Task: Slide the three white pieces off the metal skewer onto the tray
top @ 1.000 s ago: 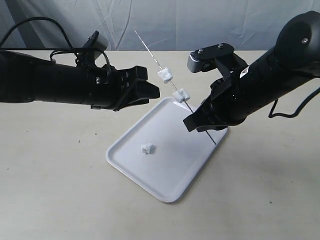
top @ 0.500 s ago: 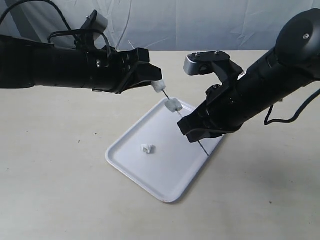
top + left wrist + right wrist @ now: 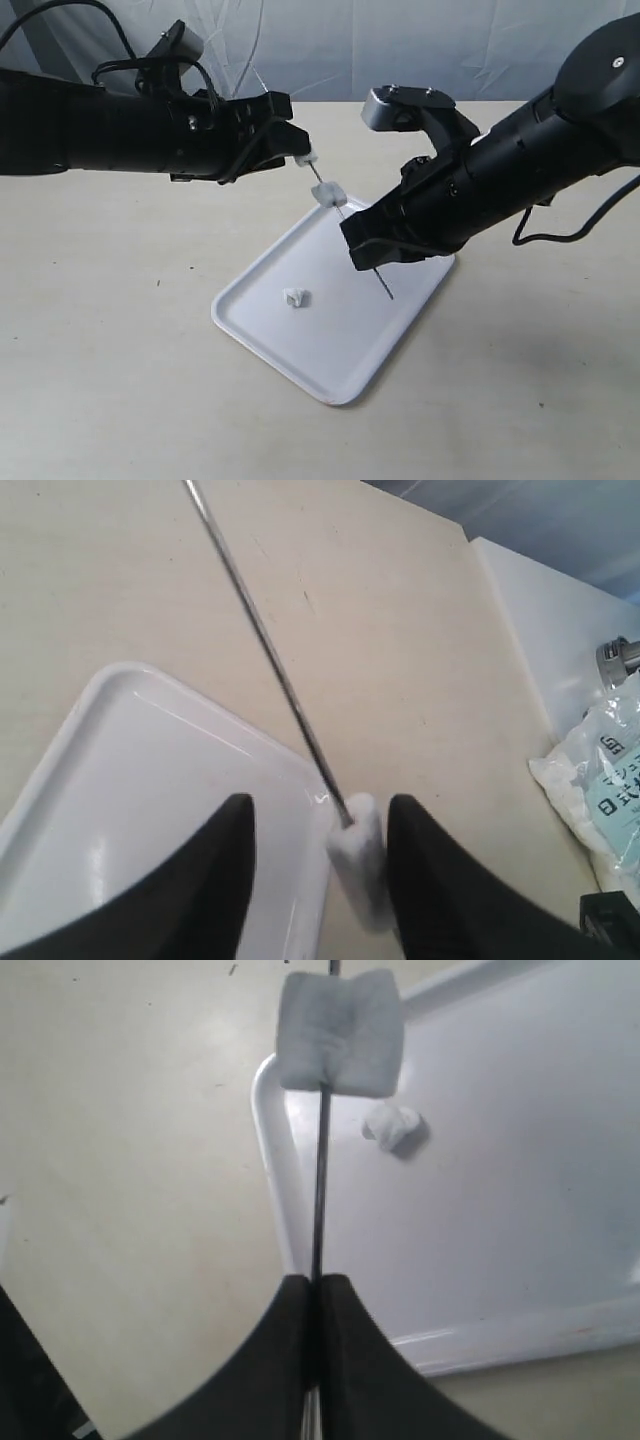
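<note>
— Over the glossy white rectangular tray (image 3: 340, 345)?
— Skewer end: right gripper (image 3: 366, 256) clamped on thin silver metal skewer (image 3: 343, 212). Left gripper (image 3: 298, 150) jaws apart, flanking first soft white cube (image 3: 304, 157). Second cube (image 3: 328, 194) skewered at its five o'clock. Third cube (image 3: 294, 297) lies on tray.

The beige table (image 3: 120, 380) bears the white tray (image 3: 340, 370), angled seven to one o'clock; a printed bag (image 3: 600, 780) may rest at its edge.
</note>
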Action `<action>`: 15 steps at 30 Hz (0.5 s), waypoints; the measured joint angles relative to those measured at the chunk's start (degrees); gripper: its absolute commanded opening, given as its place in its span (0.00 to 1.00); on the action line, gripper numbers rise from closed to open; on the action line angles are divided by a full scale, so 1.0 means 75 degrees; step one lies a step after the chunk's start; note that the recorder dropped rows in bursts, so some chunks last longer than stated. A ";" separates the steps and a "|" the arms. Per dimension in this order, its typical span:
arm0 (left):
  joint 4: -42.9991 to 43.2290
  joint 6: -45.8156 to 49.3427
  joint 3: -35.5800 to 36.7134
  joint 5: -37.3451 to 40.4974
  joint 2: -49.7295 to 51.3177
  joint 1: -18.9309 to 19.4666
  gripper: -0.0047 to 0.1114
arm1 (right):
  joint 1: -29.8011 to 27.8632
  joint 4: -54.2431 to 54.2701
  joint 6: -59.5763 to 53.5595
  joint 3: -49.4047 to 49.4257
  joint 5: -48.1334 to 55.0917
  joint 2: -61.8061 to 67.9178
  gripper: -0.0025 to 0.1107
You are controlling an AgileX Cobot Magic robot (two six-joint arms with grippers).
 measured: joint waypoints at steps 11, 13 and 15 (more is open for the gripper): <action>-0.0032 -0.0749 -0.0123 0.0925 -0.0461 0.0956 0.43 | 0.0000 0.0494 -0.0363 -0.0816 0.0084 0.0000 0.02; -0.0032 -0.0835 -0.0122 0.0925 -0.0544 0.1011 0.41 | 0.0000 0.0494 -0.0363 -0.0822 0.0116 0.0000 0.02; -0.0032 -0.1022 -0.0122 0.0925 -0.0591 0.1064 0.38 | 0.0000 0.0494 -0.0346 -0.0822 0.0134 0.0000 0.02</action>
